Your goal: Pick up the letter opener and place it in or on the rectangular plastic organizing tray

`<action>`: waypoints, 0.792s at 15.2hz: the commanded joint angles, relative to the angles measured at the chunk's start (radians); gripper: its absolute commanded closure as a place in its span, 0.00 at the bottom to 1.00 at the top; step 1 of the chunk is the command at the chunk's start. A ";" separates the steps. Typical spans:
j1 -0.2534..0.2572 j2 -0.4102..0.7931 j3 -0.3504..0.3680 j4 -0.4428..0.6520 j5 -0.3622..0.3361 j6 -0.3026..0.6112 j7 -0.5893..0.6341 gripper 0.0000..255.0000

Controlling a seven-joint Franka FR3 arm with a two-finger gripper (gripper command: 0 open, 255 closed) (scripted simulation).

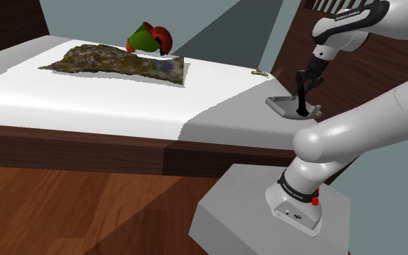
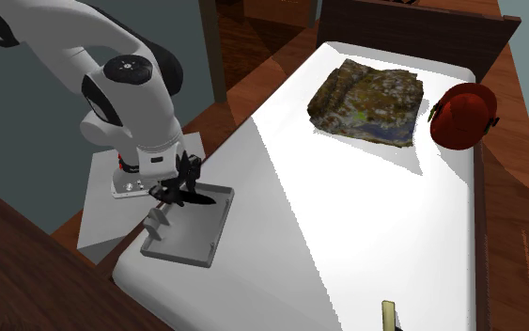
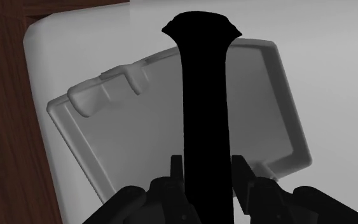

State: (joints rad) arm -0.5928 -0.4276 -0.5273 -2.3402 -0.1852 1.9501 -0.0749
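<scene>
My gripper is shut on a black letter opener, which hangs straight down from the fingers. Its tip is over, or just touching, the floor of a shallow grey rectangular tray; I cannot tell which. The tray sits at the corner of the white surface nearest the stand. In the wrist view the letter opener runs away from my gripper, clasped between both fingers, with the tray behind it. From the second exterior view the gripper and the letter opener are above the tray.
On the white surface with dark wood sides lie a mottled brown-green slab, a red and green object behind it, and a small yellowish item at the edge. The grey stand is below the tray's corner.
</scene>
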 commanded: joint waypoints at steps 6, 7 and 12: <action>0.000 0.024 -0.017 -0.064 -0.002 0.088 -0.005 1.00; 0.000 0.024 -0.017 -0.064 -0.002 0.088 -0.005 1.00; 0.000 0.024 -0.017 -0.064 -0.002 0.088 -0.005 1.00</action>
State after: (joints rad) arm -0.5928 -0.4036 -0.5446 -2.4044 -0.1869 2.0378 -0.0802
